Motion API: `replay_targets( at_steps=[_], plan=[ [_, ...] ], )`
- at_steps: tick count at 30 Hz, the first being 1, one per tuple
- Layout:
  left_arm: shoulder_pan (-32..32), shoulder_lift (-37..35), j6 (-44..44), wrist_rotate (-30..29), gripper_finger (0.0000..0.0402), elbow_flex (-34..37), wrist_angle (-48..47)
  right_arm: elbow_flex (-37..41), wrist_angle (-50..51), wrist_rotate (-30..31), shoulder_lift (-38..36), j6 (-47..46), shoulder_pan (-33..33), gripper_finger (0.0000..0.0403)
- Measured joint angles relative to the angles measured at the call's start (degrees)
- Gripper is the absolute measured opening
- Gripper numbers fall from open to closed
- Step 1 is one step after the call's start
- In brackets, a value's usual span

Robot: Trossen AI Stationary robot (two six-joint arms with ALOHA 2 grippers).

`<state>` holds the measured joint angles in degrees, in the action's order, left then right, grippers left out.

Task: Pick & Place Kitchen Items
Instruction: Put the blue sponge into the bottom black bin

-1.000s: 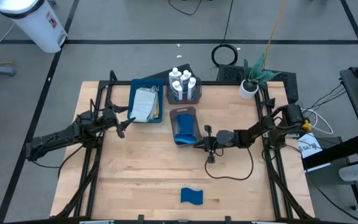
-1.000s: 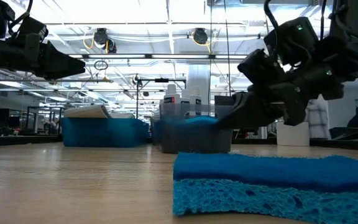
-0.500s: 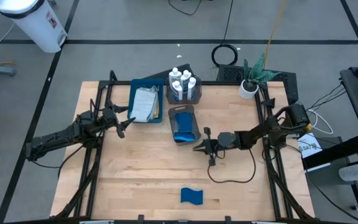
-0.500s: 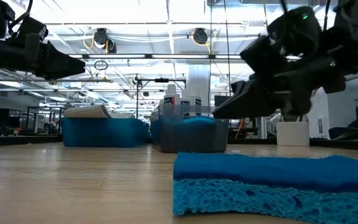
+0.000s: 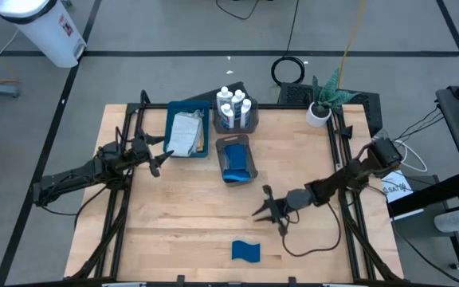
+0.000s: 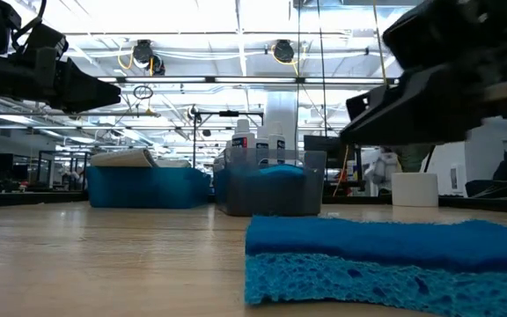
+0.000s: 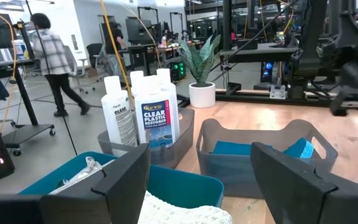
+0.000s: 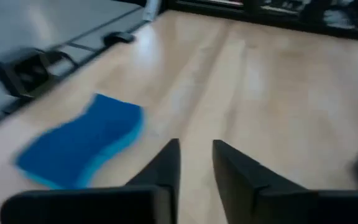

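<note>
High view: table w/ blue tray (image 5: 173, 127) upper left of centre holding a light cloth (image 5: 186, 133); just right of it, top centre, a grey bin w/ white bottles (image 5: 234, 105); below that a 2nd bin (image 5: 249, 157) w/ sponges (image 5: 233, 163) inside. One loose sponge (image 5: 245, 252) lies alone at bottom centre, well apart from the bins. Right gripper (image 5: 271, 212) sits right of centre, between sponge bin and loose sponge, nothing in it, fingers spread a bit. Left gripper (image 5: 159, 162) hovers at left, beside the tray, empty. Plant (image 5: 323, 100) at upper right. Low view: loose sponge fills lower right foreground, flat on the wood; tray and bins mid-frame behind it; right arm up at upper right, left arm at upper left. Left wrist view: left fingers (image 7: 127, 173) well apart, nothing between; bottles, tray, sponge bin ahead; a person walks in the room at upper left. Right wrist view: right fingers (image 8: 162, 167) only narrowly apart, clamped on nothing; loose sponge at left of frame, near but not touched. Progress, my read: bottles, cloth and some sponges look sorted; the last sponge is left to grab and bin, prob. right arm's job.
</note>
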<state>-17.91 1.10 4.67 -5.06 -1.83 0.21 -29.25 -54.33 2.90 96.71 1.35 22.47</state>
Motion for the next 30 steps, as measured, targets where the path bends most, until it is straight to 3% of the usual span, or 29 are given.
replay_targets(
  at_steps=[8, 12, 18, 22, 30],
  plan=[
    [0.02, 0.00, 0.00, 0.02, 0.0283, 0.00, 0.00, -3.61, 2.62, 0.20, 0.02, -8.01, 8.18, 0.0182],
    [0.01, 0.00, 0.01, 0.02, 0.0283, 0.00, 0.00, -10.30, 14.09, 3.38, 0.04, -9.26, 11.95, 0.0219],
    [0.02, 0.00, 0.02, 0.01, 0.0283, 0.00, 0.00, -22.53, 31.82, 7.45, 2.96, -11.35, 15.32, 0.0214],
    [0.00, 0.00, 0.00, 0.00, 0.0283, 0.00, 0.00, -27.12, 35.92, 3.43, 7.19, -13.32, 15.84, 0.0198],
    [0.02, 0.00, 0.00, 0.02, 0.0283, 0.00, 0.01, -27.81, 42.14, -3.52, 11.39, -15.47, 14.53, 0.0174]
  ],
)
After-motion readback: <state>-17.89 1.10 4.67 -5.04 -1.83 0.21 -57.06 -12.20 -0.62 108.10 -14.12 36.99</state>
